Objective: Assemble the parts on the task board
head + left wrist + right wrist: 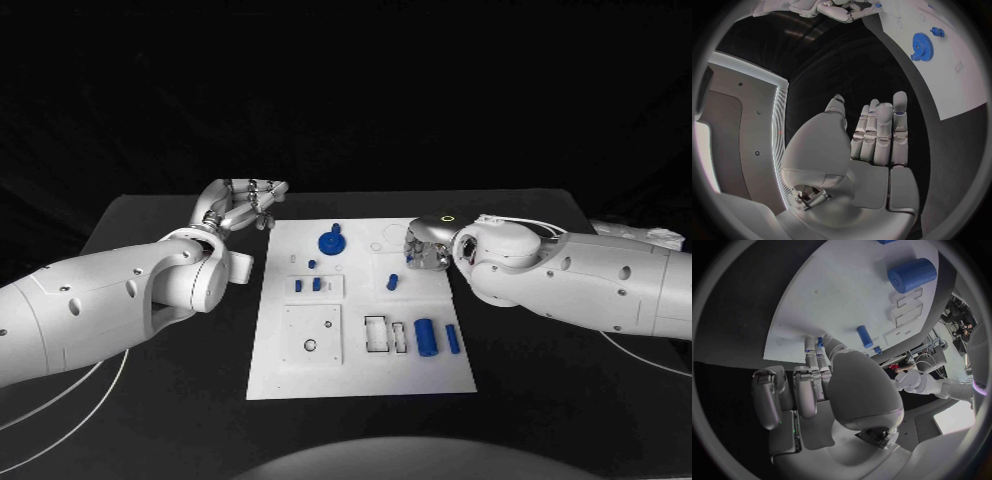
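Spreading across most of the scene, the black bench (159,215) carries the white task board (361,375) at its middle, set square to the robot so both arms can reach it. On the board the parts lie apart: a blue gear (330,242) at the far end, a thick blue cylinder (426,335) with a thinner blue rod (451,339) just beside it near the rectangular slots, a short blue peg (391,282) near the middle, and small blue pins (307,286) on the inset plate to the left.

Off the board's far left corner, the left hand (241,205) hovers over bare bench; its wrist view shows the fingers (879,135) straight, side by side and holding nothing, probably parked there to keep the board free.

Over the board's far right part, the right hand (428,243) reaches down with its fingers (811,357) lowered to the white surface. A small blue piece (820,341) shows right at the fingertips. Whether it is pinched or merely touched, I cannot tell. My reading is that this hand is working a pick-up of that small piece, with assembly barely begun.
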Robot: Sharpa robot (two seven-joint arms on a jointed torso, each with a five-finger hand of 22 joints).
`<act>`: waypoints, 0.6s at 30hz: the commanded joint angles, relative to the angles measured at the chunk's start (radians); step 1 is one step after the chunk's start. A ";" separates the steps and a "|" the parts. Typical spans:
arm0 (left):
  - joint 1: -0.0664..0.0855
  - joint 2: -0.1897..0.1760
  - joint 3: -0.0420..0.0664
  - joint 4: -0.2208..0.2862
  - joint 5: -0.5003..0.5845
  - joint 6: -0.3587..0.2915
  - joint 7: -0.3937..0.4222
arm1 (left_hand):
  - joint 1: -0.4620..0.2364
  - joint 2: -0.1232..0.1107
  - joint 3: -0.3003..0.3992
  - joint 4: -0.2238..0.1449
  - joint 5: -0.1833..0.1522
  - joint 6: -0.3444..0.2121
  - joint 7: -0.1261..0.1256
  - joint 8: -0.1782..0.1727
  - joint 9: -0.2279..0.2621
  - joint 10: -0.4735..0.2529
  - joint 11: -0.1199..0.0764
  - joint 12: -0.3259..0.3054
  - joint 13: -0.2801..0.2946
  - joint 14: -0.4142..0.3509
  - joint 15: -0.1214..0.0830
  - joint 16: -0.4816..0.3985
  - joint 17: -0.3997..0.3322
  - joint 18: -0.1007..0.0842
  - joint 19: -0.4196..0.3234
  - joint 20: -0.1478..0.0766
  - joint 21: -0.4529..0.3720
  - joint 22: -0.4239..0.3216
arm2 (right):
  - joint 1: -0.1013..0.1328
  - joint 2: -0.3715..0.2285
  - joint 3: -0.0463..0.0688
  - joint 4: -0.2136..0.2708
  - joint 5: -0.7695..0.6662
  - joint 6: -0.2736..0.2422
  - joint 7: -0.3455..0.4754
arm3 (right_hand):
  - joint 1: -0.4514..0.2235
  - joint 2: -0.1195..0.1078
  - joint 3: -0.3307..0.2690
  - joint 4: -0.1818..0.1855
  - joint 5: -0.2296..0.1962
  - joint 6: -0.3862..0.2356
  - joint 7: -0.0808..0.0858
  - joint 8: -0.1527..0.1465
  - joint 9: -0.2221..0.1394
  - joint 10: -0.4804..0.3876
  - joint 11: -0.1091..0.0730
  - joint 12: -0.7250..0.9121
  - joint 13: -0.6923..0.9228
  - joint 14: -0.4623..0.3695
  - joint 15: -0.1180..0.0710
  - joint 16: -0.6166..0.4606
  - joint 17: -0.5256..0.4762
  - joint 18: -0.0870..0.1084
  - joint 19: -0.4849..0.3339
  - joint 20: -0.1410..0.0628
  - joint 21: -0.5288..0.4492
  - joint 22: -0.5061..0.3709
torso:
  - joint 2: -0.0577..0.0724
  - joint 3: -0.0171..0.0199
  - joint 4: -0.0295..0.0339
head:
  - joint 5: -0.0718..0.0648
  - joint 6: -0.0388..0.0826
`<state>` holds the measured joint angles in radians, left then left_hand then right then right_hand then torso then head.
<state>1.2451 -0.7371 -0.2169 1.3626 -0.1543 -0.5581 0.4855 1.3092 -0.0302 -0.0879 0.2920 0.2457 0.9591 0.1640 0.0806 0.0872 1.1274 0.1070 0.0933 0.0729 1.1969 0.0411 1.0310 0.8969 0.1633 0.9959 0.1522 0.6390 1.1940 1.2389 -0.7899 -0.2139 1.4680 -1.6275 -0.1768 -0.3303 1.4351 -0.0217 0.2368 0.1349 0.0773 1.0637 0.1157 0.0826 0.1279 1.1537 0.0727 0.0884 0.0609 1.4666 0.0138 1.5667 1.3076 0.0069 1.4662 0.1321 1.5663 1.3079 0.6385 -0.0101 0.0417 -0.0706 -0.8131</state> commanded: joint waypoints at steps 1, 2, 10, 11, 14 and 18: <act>0.000 0.001 0.001 0.001 0.003 0.005 0.002 | 0.003 0.010 -0.007 -0.001 0.004 -0.004 0.000 0.004 0.001 -0.009 0.000 0.006 0.000 0.008 0.001 0.004 -0.001 0.006 0.007 0.002 -0.003 -0.001 | -0.009 0.003 -0.006 0.002 0.004 0.040 -0.005 | 0.000 -0.007 0.008 0.000 0.000 0.011 0.000 0.002 -0.002 0.009 0.000 -0.002 0.001 0.104 -0.006 0.004 0.263 -0.007 0.105 -0.010 0.004 0.263 | 0.000 -0.0001 0.0000 | 0.000 0.000; 0.000 0.001 0.001 0.001 0.003 0.005 0.002 | 0.003 0.010 -0.007 -0.001 0.004 -0.004 0.000 0.004 0.001 -0.009 0.000 0.006 0.000 0.008 0.001 0.004 -0.001 0.006 0.007 0.002 -0.003 -0.001 | -0.009 0.003 -0.006 0.001 0.004 0.039 -0.005 | 0.000 -0.006 0.010 0.000 0.001 0.012 0.000 0.002 -0.002 0.011 0.000 -0.002 0.001 0.104 -0.007 0.004 0.263 -0.007 0.105 -0.011 0.004 0.263 | 0.000 0.0000 -0.0003 | 0.000 0.000; 0.000 0.001 0.001 0.002 0.003 0.006 0.001 | 0.004 0.012 -0.008 0.000 0.004 -0.003 -0.001 0.005 0.002 -0.009 -0.001 0.007 0.000 0.009 0.001 0.003 -0.001 0.006 0.009 0.002 -0.004 -0.001 | -0.009 0.006 -0.006 -0.001 0.004 0.037 -0.007 | 0.003 0.012 0.031 0.002 -0.003 0.034 -0.005 0.006 -0.001 0.039 -0.006 -0.005 0.001 0.104 -0.012 0.004 0.263 -0.007 0.105 -0.017 0.004 0.263 | 0.001 -0.0001 -0.0002 | 0.000 0.000; 0.000 0.001 0.001 0.002 0.003 0.006 0.000 | 0.004 0.012 -0.008 0.000 0.004 -0.003 -0.001 0.005 0.002 -0.009 -0.001 0.007 0.000 0.009 0.001 0.003 -0.001 0.006 0.009 0.002 -0.004 -0.001 | -0.009 0.007 -0.006 -0.001 0.004 0.038 -0.007 | 0.007 0.015 0.035 0.000 -0.005 0.039 -0.007 0.007 0.000 0.044 -0.008 -0.005 0.001 0.104 -0.013 0.004 0.263 -0.007 0.105 -0.018 0.004 0.263 | 0.001 -0.0001 -0.0001 | 0.000 0.000; 0.000 0.001 0.001 0.002 0.003 0.006 0.000 | 0.004 0.012 -0.008 0.000 0.004 -0.003 -0.001 0.005 0.002 -0.009 -0.001 0.007 0.000 0.009 0.001 0.003 -0.001 0.006 0.009 0.002 -0.004 -0.001 | -0.009 0.007 -0.006 -0.001 0.004 0.040 -0.008 | 0.018 0.020 0.046 -0.008 -0.008 0.049 -0.009 0.010 0.001 0.055 -0.011 -0.007 0.001 0.104 -0.016 0.004 0.263 -0.007 0.105 -0.020 0.004 0.263 | 0.000 0.0001 -0.0004 | 0.000 -0.001; 0.000 0.001 0.001 0.002 0.003 0.006 0.000 | 0.004 0.012 -0.008 0.000 0.004 -0.003 -0.001 0.005 0.002 -0.009 -0.001 0.007 0.000 0.009 0.001 0.003 -0.001 0.006 0.009 0.002 -0.004 -0.001 | -0.009 0.008 -0.006 -0.001 0.003 0.041 -0.008 | 0.022 0.021 0.050 -0.012 -0.008 0.055 -0.010 0.011 0.002 0.061 -0.012 -0.009 0.001 0.104 -0.018 0.004 0.263 -0.007 0.105 -0.022 0.004 0.263 | 0.001 0.0000 -0.0005 | -0.001 -0.002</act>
<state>1.2451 -0.7377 -0.2169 1.3628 -0.1541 -0.5578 0.4810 1.3144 -0.0250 -0.0879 0.2920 0.2457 0.9591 0.1640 0.0806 0.0871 1.1274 0.1071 0.0969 0.0729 1.1969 0.0411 1.0310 0.8969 0.1631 0.9994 0.1557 0.6389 1.1940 1.2388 -0.7833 -0.2136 1.4648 -1.6272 -0.1772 -0.3383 1.4524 -0.0044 0.2804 0.1240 0.0715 1.1095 0.1090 0.0909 0.1258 1.2091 0.0602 0.0835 0.0632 1.4631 0.0032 1.5667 1.3075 0.0069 1.4662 0.1179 1.5663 1.3076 0.6391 -0.0101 0.0414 -0.0709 -0.8139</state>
